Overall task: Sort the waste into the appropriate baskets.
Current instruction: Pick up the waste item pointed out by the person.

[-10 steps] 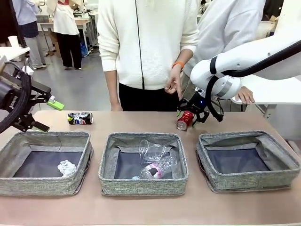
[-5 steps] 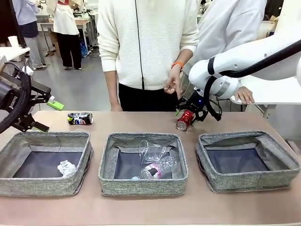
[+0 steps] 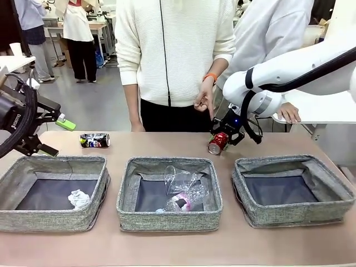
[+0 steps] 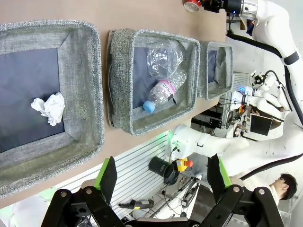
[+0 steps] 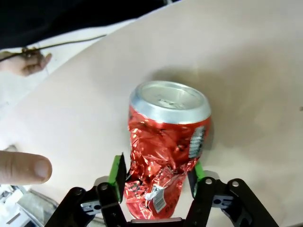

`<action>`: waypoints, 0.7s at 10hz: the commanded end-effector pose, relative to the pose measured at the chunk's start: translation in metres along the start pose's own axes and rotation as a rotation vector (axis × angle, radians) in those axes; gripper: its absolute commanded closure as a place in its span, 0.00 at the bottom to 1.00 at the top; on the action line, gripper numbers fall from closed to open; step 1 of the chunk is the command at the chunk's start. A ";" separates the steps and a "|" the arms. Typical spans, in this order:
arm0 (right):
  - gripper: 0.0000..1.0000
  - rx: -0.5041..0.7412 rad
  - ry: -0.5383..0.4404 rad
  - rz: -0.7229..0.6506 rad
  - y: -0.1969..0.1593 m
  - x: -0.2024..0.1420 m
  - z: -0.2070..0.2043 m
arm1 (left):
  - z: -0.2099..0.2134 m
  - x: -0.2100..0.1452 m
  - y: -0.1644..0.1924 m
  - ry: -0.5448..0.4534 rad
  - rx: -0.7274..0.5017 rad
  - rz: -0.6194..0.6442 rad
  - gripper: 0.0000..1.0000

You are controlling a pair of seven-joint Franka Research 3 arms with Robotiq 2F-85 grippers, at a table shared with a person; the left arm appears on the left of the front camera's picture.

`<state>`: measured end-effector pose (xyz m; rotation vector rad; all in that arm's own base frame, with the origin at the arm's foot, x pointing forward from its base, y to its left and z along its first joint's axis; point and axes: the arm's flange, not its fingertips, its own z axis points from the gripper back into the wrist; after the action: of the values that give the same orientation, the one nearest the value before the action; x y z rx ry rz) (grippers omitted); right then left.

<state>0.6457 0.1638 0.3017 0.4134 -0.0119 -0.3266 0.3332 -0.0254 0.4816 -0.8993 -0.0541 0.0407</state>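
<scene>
Grips the red can (image 3: 218,142) with the right jaws, a green pad (image 5: 116,171) against each crumpled side, on the far desk (image 3: 161,143) behind the gap between middle basket (image 3: 169,218) and right basket (image 3: 293,214). Holds the left jaws wide open, empty, up by the desk's left edge. Marks the pick-up step (can not yet lifted, by the look of it). Calls next for a straight lift, a short carry over the right basket's rim, then release; probably there, given plastics in the middle basket and paper in the left basket (image 3: 53,219). Leaves the black can (image 3: 95,139) unsorted.
</scene>
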 end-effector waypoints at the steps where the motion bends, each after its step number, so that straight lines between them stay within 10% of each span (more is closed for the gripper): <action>1: 1.00 -0.061 -0.006 -0.022 0.000 -0.004 0.009 | 0.003 -0.001 0.002 0.010 0.004 -0.023 0.00; 2: 0.82 -0.061 -0.003 -0.027 -0.002 -0.005 0.009 | 0.003 -0.001 0.002 0.010 0.004 -0.023 0.00; 4: 1.00 -0.068 0.007 -0.031 -0.004 -0.006 0.010 | 0.003 -0.001 0.002 0.010 0.004 -0.023 0.00; 7: 1.00 -0.073 0.021 -0.033 -0.006 -0.005 0.009 | 0.003 -0.001 0.002 0.010 0.004 -0.023 0.00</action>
<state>0.6424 0.1569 0.3046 0.4027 0.0124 -0.3333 0.3332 -0.0254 0.4816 -0.8993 -0.0541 0.0407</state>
